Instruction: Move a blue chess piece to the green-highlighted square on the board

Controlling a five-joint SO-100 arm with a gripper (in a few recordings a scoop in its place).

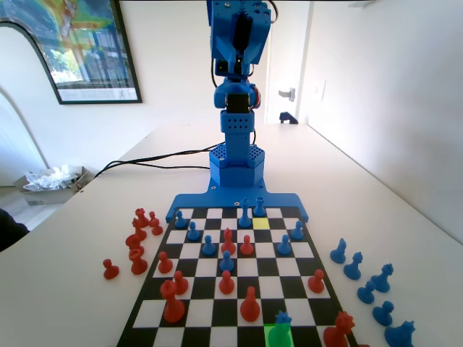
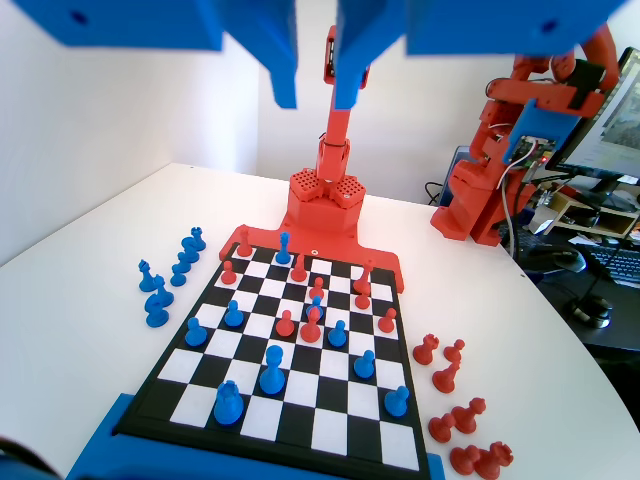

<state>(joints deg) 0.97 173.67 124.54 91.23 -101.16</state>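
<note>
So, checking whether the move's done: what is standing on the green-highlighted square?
A blue chess piece with a spiky top stands on the green-highlighted square. The frame's bottom edge cuts off the square's near part.

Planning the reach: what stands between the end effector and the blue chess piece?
Wrist view: red and blue pieces crowd mid-board between the end effector and the blue chess piece.
</note>
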